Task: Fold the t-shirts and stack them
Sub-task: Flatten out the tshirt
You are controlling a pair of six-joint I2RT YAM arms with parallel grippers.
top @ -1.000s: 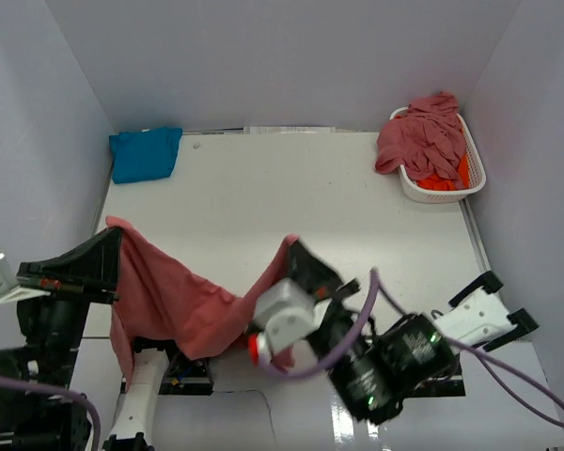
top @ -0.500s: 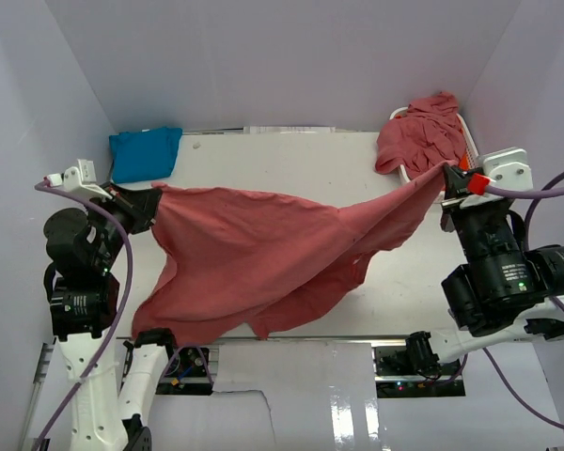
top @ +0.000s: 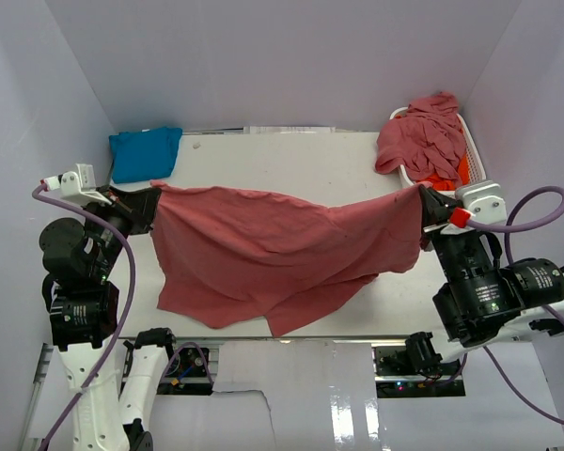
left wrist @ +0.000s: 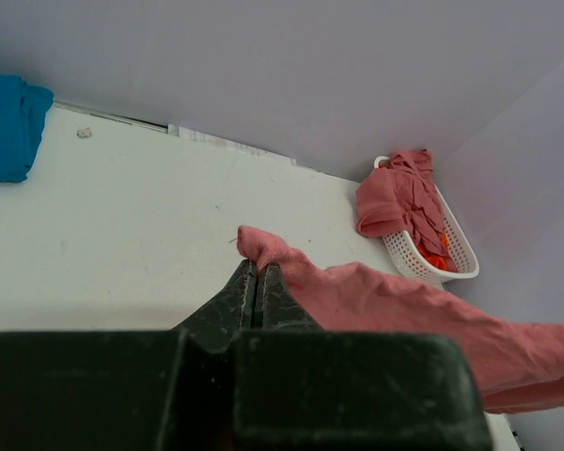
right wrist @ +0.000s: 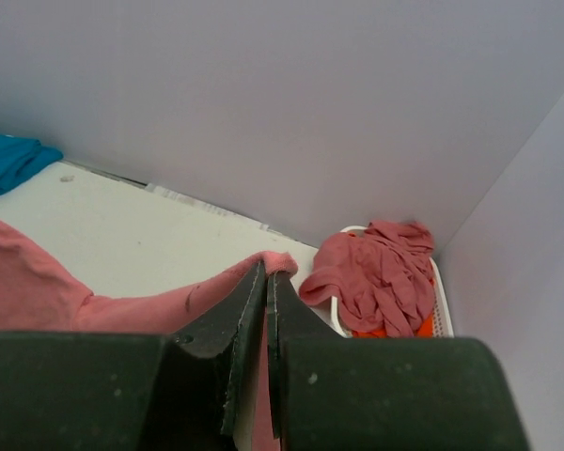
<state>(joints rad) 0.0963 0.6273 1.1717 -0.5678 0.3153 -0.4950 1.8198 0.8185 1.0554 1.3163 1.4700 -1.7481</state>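
A dusty rose-red t-shirt hangs stretched between my two grippers above the white table. My left gripper is shut on its left corner, seen in the left wrist view. My right gripper is shut on its right corner, seen in the right wrist view. The cloth's lower edge sags toward the table's near edge. A folded turquoise t-shirt lies at the back left. More rose-red t-shirts and an orange one fill the basket.
The white slatted basket stands at the back right by the wall, also in the left wrist view and the right wrist view. Pale walls close in the table on three sides.
Both arms sank away from the near edge and spread apart, stretching the rose-red shirt wide. In the last half second the right gripper came slightly nearer and lower, and the shirt hangs flatter.
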